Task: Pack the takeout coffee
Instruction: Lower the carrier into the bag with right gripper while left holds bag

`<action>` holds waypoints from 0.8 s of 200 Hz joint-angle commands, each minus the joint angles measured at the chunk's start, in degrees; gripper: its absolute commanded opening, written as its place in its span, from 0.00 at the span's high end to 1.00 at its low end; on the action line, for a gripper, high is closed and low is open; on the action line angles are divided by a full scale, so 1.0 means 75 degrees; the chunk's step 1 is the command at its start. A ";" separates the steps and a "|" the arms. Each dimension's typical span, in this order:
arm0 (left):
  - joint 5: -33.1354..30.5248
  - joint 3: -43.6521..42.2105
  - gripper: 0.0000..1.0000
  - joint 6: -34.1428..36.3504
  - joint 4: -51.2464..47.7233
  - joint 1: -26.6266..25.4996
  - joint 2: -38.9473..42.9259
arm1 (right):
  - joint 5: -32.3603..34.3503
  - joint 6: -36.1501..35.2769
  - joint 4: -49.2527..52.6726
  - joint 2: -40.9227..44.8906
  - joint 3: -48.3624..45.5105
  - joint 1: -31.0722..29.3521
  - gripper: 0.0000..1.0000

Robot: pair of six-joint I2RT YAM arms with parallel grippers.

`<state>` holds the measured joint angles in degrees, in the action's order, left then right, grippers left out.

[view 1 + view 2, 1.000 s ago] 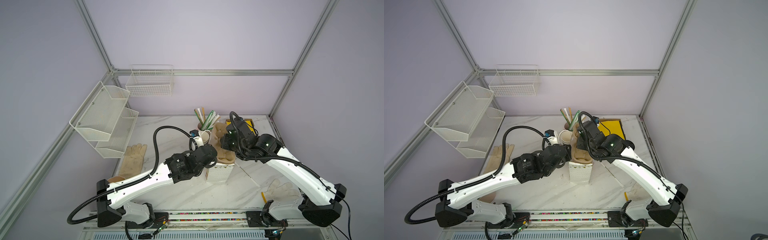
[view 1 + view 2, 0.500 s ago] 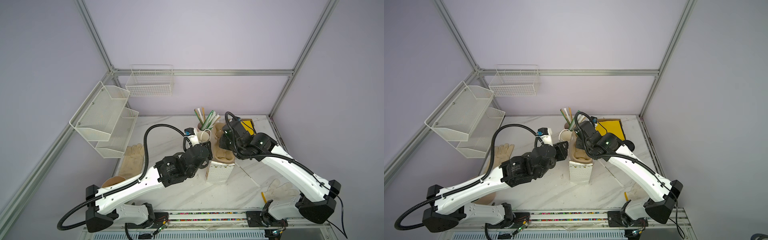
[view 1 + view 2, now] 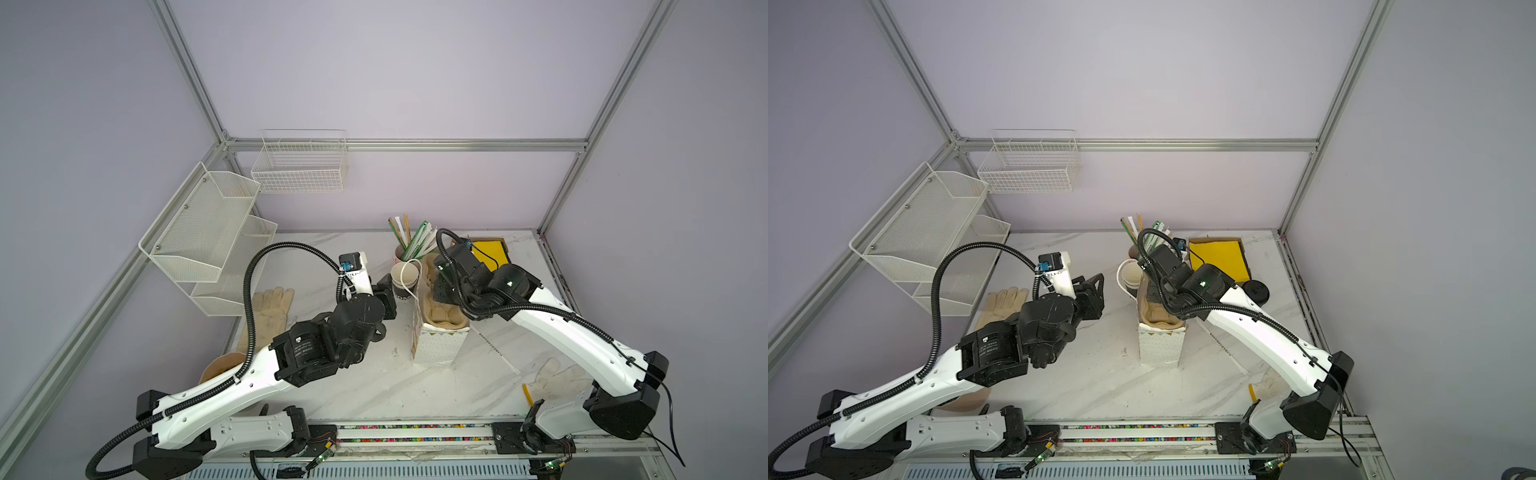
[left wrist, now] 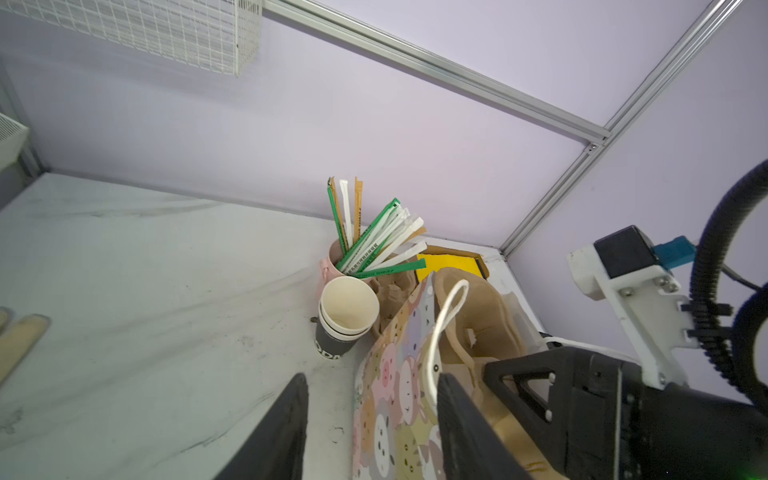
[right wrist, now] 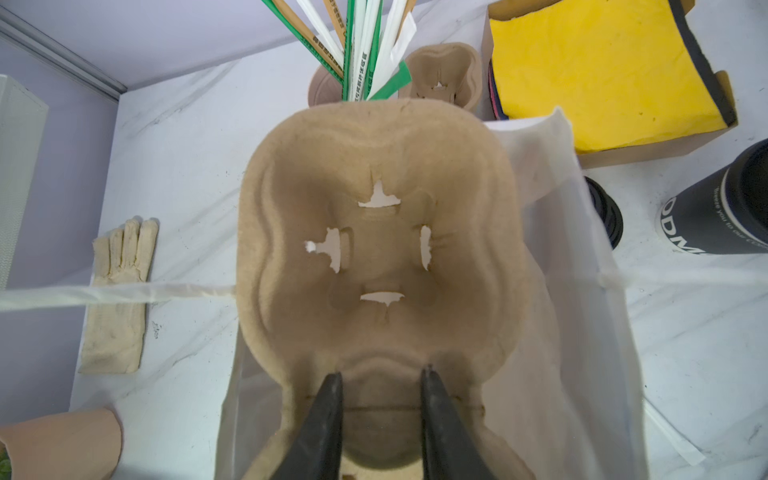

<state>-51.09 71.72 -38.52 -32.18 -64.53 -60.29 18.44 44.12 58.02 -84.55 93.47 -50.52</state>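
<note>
White capitals "ODM" run round the foot of the lone black cup (image 5: 706, 216), which stands at about 2 o'clock from the paper bag (image 3: 1160, 349) in a top view. The cup's curve cuts the word. Beside it a small line begins "Breeze you to our". The stack of cups (image 4: 338, 345), at 11 o'clock from the bag, shows "OD" and a half-hidden letter. Print on the green straw wrappers (image 4: 365, 245) and on the left arm's sticker (image 3: 305, 348) is too small to read.

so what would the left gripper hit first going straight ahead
The left gripper would probably meet the nested stack of black paper cups; the cartoon-printed paper bag is close beside, depth unclear.
</note>
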 commanded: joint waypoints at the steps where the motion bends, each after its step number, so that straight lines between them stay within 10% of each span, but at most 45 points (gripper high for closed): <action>1: -0.0700 -0.0322 0.49 0.0829 0.0119 0.0031 0.0309 | 0.0200 0.0044 0.0541 -0.0312 0.0239 -0.0060 0.75; 160: -0.1001 -0.0830 0.48 0.1480 0.0194 0.0026 0.0528 | 0.0039 0.0233 0.0834 -0.0638 0.0164 -0.0059 0.75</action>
<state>-57.04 67.53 -28.69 -32.23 -64.53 -56.62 20.08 44.42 60.69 -90.56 94.96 -50.70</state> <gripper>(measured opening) 0.516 0.296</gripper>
